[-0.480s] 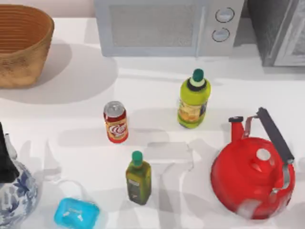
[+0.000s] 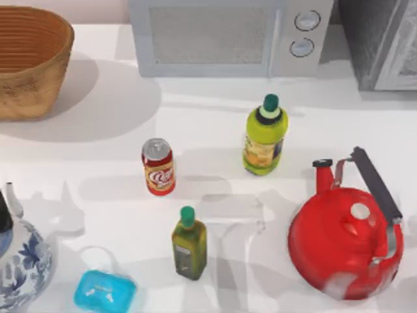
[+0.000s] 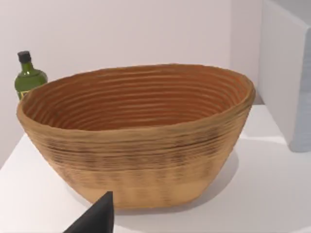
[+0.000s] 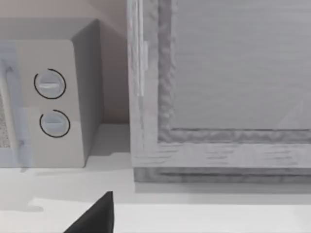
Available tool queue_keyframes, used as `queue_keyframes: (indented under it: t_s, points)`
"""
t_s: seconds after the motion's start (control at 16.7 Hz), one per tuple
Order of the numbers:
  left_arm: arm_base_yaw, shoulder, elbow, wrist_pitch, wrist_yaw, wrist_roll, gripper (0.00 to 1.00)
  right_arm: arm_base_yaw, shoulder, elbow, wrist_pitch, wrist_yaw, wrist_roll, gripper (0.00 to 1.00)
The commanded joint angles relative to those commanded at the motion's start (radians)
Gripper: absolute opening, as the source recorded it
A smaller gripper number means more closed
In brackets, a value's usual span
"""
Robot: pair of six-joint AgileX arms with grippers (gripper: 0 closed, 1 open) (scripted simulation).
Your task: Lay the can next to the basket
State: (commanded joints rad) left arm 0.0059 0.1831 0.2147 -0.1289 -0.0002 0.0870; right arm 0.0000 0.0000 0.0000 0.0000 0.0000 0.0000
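The can [image 2: 158,167] stands upright on the tabletop [image 2: 195,124], a little left of centre, silver top up and the round logo facing the near edge. So its long axis is vertical, and any grasp wants to come around its sides. The basket [image 2: 31,60] sits in the far left corner, well apart from the can, with bare tabletop between them.

Now the arms. At the near left edge of the top view a dark sliver of the left arm [image 2: 4,214] pokes in above a blue-and-white vase [image 2: 23,268]. From there the can lies to the right and slightly farther away. The left wrist camera stares straight at the basket, ribbed inside and all (a green bottle [image 3: 28,76] peeks up behind its rim), with one dark fingertip of the left hand [image 3: 97,218] in the corner. Whether those fingers are apart or together, I cannot tell.

The right hand [image 4: 97,216] gives just as little away: one dark tip, state unknown, its camera looking at the microwave [image 4: 48,97] and a grey cabinet [image 4: 218,97] at the far right.

My call: can and basket both sit on the left half, so the left arm looks the nearer candidate. Nothing is gripped yet, and the carry runs far and left.
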Motion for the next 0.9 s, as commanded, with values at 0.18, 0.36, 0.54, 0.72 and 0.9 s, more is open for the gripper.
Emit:
queue_keyframes:
  t_s: [0.18, 0.36, 0.54, 0.72, 0.9]
  points:
    - [0.005, 0.207, 0.242, -0.133, 0.004, 0.097, 1.00, 0.000, 0.000, 0.000, 0.000, 0.000, 0.000, 1.00]
    - [0.016, 0.462, 0.558, -0.297, 0.008, 0.215, 1.00, 0.000, 0.000, 0.000, 0.000, 0.000, 0.000, 1.00]
    - [0.036, 0.741, 0.884, -0.480, 0.011, 0.351, 1.00, 0.000, 0.000, 0.000, 0.000, 0.000, 0.000, 1.00]
    - [0.063, 1.032, 1.133, -0.659, 0.013, 0.491, 1.00, 0.000, 0.000, 0.000, 0.000, 0.000, 0.000, 1.00]
    - [0.094, 1.309, 1.294, -0.815, 0.012, 0.624, 1.00, 0.000, 0.000, 0.000, 0.000, 0.000, 0.000, 1.00]
